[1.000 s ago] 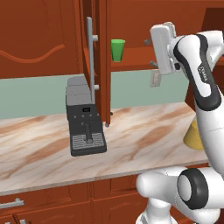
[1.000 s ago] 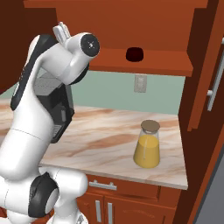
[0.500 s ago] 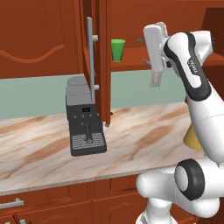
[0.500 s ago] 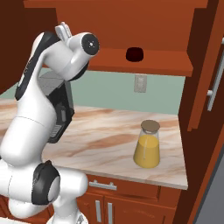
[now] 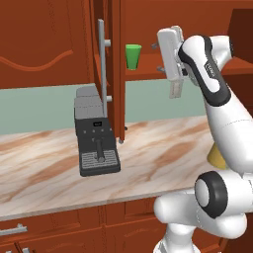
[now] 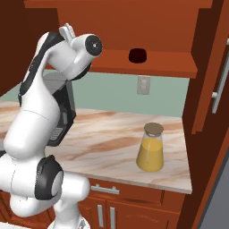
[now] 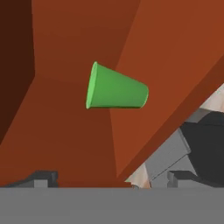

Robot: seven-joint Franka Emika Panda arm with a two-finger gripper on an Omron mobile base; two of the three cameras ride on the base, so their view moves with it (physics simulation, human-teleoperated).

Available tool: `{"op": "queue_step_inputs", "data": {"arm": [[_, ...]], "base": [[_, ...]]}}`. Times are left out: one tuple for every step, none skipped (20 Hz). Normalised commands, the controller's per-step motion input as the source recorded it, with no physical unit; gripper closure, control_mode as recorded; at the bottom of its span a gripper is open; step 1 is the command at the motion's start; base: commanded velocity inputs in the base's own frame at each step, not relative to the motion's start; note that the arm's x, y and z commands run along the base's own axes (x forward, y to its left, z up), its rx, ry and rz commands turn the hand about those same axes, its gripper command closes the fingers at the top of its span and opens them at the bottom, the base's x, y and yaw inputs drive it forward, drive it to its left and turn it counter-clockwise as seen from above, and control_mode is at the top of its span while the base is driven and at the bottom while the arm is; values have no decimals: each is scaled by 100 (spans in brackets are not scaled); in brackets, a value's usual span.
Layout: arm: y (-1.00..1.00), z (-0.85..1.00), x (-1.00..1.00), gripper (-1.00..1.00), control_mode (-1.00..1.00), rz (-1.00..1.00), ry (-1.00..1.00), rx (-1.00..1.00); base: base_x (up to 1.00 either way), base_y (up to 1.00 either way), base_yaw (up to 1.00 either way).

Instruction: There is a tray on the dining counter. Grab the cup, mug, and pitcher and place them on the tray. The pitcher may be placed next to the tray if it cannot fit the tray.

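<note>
Raised at the upper right of the left base view, the gripper (image 5: 170,47) points toward the open cabinet, at the height of its shelf and some way right of the green cup (image 5: 132,56). In the hand view its two dark fingertips (image 7: 41,178) stand far apart at the bottom edge, so the jaws are wide, with nothing between them. The cup lies in the middle of that view, turned on its side by the roll of the camera, apart from both tips and backed by the reddish-brown cabinet wall.

In the left base view the cup stands upright on the cabinet shelf (image 5: 148,69), at the upper centre of the frame, just right of the open cabinet door (image 5: 112,69) with its long grey handle. Below it, at the left centre, a dark grey coffee machine (image 5: 96,133) stands on the marbled counter (image 5: 163,153).

In the right base view the dark red mug (image 6: 137,55) sits on the same shelf at the upper centre. The glass pitcher (image 6: 151,148) with orange liquid and a tan lid stands upright on the counter at the lower right, well apart from the arm.
</note>
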Motion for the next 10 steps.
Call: {"op": "queue_step_inputs", "data": {"arm": [[0, -11, 34, -100, -100, 0, 0, 3], [0, -9, 40, -100, -100, 0, 0, 4], [0, -9, 38, -100, -100, 0, 0, 5], [0, -9, 39, -100, -100, 0, 0, 5], [0, -9, 39, -100, -100, 0, 0, 3], [0, -9, 40, -100, -100, 0, 0, 3], [0, -6, 41, -100, -100, 0, 0, 4], [0, -1, 43, -100, -100, 0, 0, 3], [0, 0, 42, -100, -100, 0, 0, 4], [0, 0, 41, -100, -100, 0, 0, 3]], "base": [[0, 0, 0], [0, 0, 0], [0, 0, 0], [0, 0, 0], [0, 0, 0], [0, 0, 0], [0, 0, 0], [0, 0, 0], [0, 0, 0], [0, 0, 0]]}}
